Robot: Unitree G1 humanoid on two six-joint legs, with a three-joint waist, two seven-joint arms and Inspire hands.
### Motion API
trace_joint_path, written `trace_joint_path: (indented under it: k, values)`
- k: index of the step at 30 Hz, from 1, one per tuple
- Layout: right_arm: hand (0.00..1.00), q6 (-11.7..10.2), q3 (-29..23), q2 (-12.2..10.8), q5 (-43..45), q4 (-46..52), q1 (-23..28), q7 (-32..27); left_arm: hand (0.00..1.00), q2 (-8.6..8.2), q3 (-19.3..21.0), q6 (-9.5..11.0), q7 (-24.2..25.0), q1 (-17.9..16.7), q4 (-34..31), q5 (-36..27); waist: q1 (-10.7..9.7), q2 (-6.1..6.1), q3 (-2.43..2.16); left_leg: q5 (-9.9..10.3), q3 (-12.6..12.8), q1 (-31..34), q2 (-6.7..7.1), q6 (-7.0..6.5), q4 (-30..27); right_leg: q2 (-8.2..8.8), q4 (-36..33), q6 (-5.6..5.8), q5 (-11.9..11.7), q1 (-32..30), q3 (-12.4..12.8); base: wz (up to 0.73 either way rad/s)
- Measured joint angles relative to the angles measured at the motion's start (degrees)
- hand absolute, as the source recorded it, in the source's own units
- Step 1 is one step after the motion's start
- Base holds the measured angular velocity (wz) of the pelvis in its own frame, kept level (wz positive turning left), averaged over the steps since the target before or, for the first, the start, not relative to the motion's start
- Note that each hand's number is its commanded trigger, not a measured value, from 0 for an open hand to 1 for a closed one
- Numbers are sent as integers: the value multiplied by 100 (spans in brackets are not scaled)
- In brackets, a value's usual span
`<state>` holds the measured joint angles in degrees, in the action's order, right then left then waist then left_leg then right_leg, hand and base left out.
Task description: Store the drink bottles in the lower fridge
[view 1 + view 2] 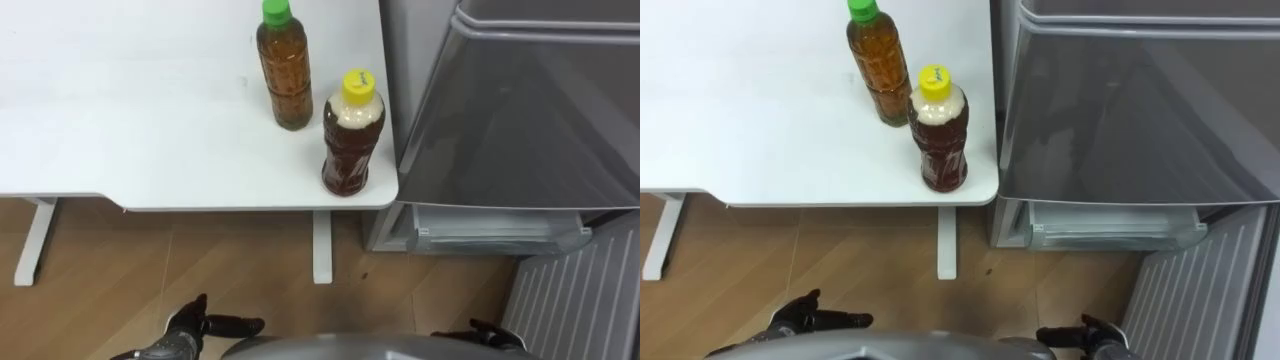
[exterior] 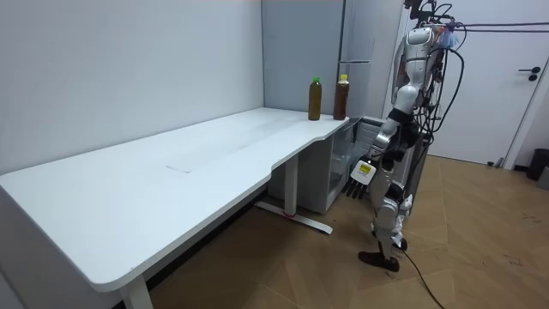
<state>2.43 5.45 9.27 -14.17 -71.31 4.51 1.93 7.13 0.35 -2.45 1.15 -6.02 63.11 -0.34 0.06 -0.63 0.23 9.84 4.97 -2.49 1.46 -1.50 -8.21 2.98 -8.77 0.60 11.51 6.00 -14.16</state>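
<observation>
Drinks: green-capped tea bottle, yellow-capped tea bottle, both upright on worktop corner beside the fridge. Its lower compartment looks open, no drink visible inside. The left hand and right hand are low, fingers relaxed, empty. Judged unstarted: both bottles to move.

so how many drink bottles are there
2, upright on the white table by the grey fridge: the green-capped plastic bottle of amber tea further back, the yellow-capped plastic bottle of dark tea at the corner. Others may be hidden inside the fridge.
</observation>
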Motion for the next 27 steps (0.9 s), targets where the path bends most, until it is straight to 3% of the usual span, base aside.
trace_joint_path:
  k: [9,13,27]
  values:
    - [0,-49,4,1,134,-2,-5,19,0,5,-54,12,-34,-5,-5,71,14,-24,-19,0,-4,-35,1,0,-11,2,0,0,-1,36,-15,0]
    - [0,-44,-7,1,147,-3,-3,19,0,7,-61,29,12,0,-3,105,-3,-22,17,2,-7,-55,1,-2,-11,3,1,0,0,60,-19,0]
    - [0,9,-45,-4,102,15,10,2,0,-28,69,-10,-71,0,43,-14,25,-24,-20,4,10,-64,1,-2,-21,3,19,2,2,7,24,0]
